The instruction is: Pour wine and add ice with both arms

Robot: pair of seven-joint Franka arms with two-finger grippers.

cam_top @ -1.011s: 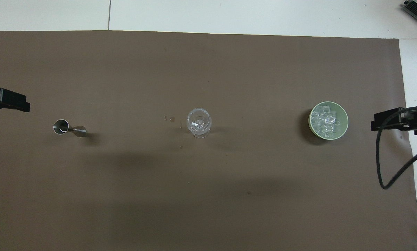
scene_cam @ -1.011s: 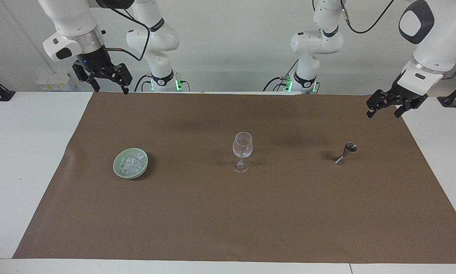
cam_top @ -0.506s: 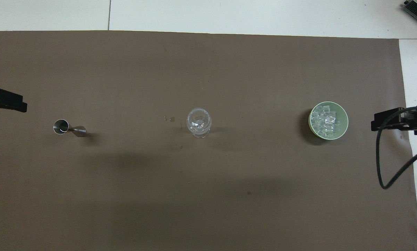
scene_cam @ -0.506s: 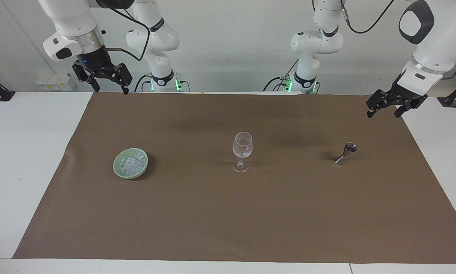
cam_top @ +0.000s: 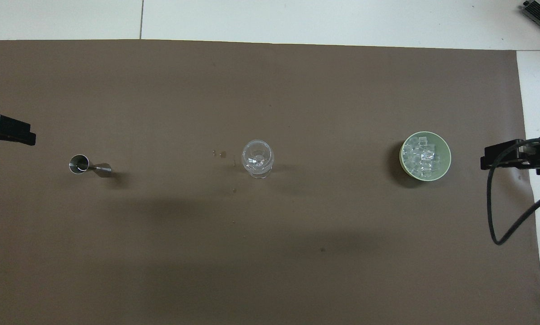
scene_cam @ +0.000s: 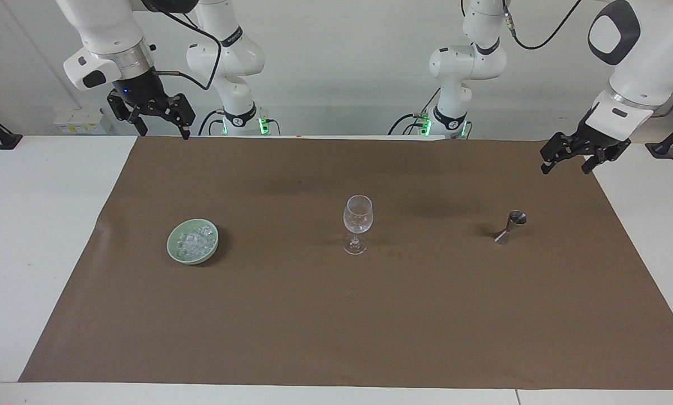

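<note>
A heap of clear ice [scene_cam: 193,242] [cam_top: 424,157] lies in a pale green bowl [scene_cam: 171,248] [cam_top: 448,153] toward the right arm's end of the table. A clear stemmed glass [scene_cam: 357,216] [cam_top: 257,158] stands upright mid-table. A small metal jigger [scene_cam: 510,226] [cam_top: 87,166] stands toward the left arm's end. No wine shows. My right gripper [scene_cam: 165,130] [cam_top: 500,159] hangs open over the mat's edge beside the bowl. My left gripper [scene_cam: 565,166] [cam_top: 15,131] hangs open over the mat's edge by the jigger. Neither holds anything.
A brown mat [scene_cam: 336,315] covers most of the white table [scene_cam: 32,225]. A black cable [cam_top: 493,216] loops down from the right wrist. A few small drops [cam_top: 220,153] mark the mat beside the glass, toward the left arm's end.
The left gripper has stayed in place. The right gripper and the objects have not visibly moved.
</note>
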